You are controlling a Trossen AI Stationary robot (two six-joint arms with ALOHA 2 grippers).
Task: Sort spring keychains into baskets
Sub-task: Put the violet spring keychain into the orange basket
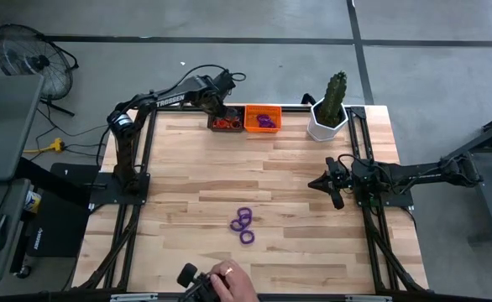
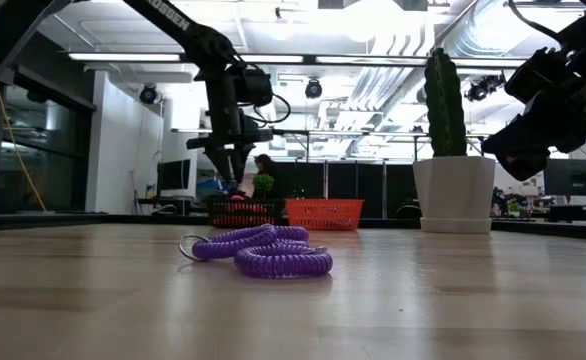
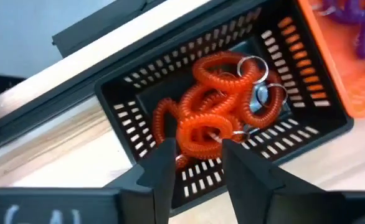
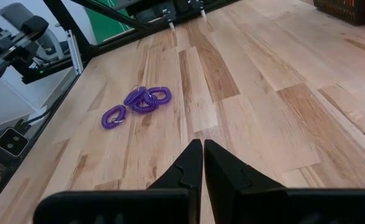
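My left gripper (image 3: 198, 165) hung over the black basket (image 3: 139, 127) at the far edge of the table (image 1: 313, 218), its fingers (image 3: 161, 171) parted with a clear gap between them and nothing held. Below that gap lay a tangled heap of orange keychains (image 3: 217, 102), their metal rings (image 3: 260, 78) showing toward one side of the basket. From overhead, the same gripper (image 1: 215, 109) sat right above the black basket (image 1: 225, 123), and the orange coils showed as a red-orange patch inside it. Touching that basket's side stood the orange basket (image 1: 262, 118), with purple keychains (image 1: 267, 121) piled in it; my left wrist camera caught a corner of it (image 3: 350, 68) and a bit of purple coil. My right gripper (image 4: 203, 163) waited at the right side of the table, well away from both baskets, its fingers pressed together with only a hairline between them and empty. Four purple keychains (image 1: 243, 224) lay loose near the middle of the table toward the near edge, three bunched and touching, one (image 4: 113, 116) just apart from them. From table height they (image 2: 273, 252) overlapped into one low pile. A white pot (image 1: 326, 126) with a cactus (image 1: 334, 94) stood at the far right, near the orange basket. At the near edge a person's hand (image 1: 229, 281) rested on a dark object.
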